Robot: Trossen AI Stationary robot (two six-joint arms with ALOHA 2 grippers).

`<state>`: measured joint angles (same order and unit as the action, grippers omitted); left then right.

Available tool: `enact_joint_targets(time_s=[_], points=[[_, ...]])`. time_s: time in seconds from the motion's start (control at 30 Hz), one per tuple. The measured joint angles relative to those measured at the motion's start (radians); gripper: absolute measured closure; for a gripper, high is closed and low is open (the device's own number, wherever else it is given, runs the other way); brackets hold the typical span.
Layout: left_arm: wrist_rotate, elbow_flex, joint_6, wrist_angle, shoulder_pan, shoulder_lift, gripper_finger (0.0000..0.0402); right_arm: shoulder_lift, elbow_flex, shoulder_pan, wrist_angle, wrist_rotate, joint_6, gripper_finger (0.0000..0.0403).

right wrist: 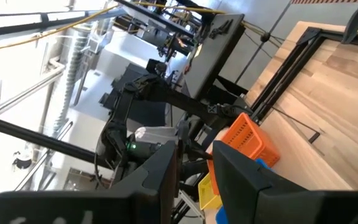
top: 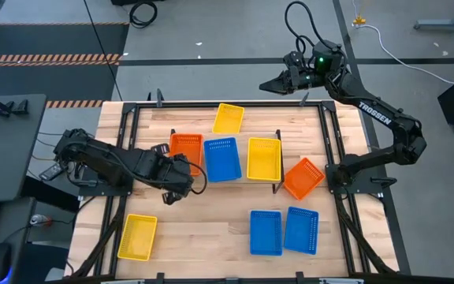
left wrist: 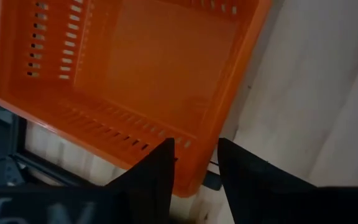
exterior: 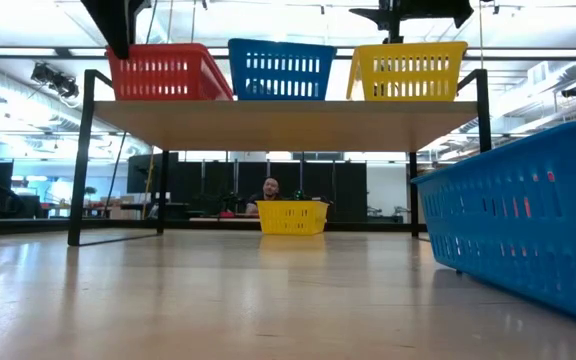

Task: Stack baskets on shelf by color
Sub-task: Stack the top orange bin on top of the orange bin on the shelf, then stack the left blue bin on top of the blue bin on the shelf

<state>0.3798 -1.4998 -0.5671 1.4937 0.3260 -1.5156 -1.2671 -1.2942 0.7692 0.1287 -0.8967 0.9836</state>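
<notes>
My left gripper (left wrist: 194, 168) is part open at the orange basket's (left wrist: 129, 74) rim on the shelf (top: 235, 180); my right gripper (right wrist: 194, 171), slightly parted, holds nothing beyond the table's far edge.

On the light-wood shelf (top: 235, 183) sit three mesh-walled baskets: an orange basket (top: 185, 150) at nine o'clock, a blue basket (top: 221, 158) in the middle, a yellow basket (top: 264, 158) at three o'clock. A second yellow basket (top: 228, 118) lies at twelve o'clock on the pale, plank-striped worktop (top: 203, 237), a third yellow basket (top: 137, 237) at seven. A loose orange basket (top: 303, 177) lies at three o'clock, two blue baskets (top: 284, 231) at five. Both arms are black; the left pincer (left wrist: 194, 171) has dark fingers against orange plastic.
</notes>
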Motion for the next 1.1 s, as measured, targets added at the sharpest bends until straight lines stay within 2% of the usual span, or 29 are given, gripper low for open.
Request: enact_joint_targets(time_s=[0.27, 0.37, 0.53, 0.67, 0.8, 0.93, 1.1], points=[[-0.007, -0.036, -0.049, -0.015, 0.016, 0.054, 0.0276, 0.000, 0.000, 0.000, 0.016, -0.015, -0.061, 0.0290], [0.053, -0.123, -0.045, -0.018, 0.015, 0.057, 0.0276, 0.000, 0.000, 0.000, 0.050, -0.034, -0.112, 0.0290], [0.169, -0.272, 0.033, -0.079, 0.011, 0.062, 0.0276, 0.002, 0.000, -0.007, 0.072, -0.139, -0.145, 0.0285], [0.210, -0.308, 0.087, -0.116, -0.012, 0.061, 0.0276, 0.024, 0.001, -0.038, 0.076, -0.206, -0.153, 0.0274], [0.212, -0.308, 0.120, -0.142, -0.030, 0.059, 0.0276, 0.062, 0.001, -0.082, 0.085, -0.220, -0.141, 0.0258], [0.212, -0.308, 0.175, -0.183, -0.038, 0.059, 0.0276, 0.110, 0.001, -0.112, 0.171, -0.154, -0.134, 0.0252], [0.211, -0.308, 0.212, -0.173, -0.063, 0.059, 0.0276, 0.164, 0.001, -0.136, 0.412, 0.027, -0.241, 0.0251]])
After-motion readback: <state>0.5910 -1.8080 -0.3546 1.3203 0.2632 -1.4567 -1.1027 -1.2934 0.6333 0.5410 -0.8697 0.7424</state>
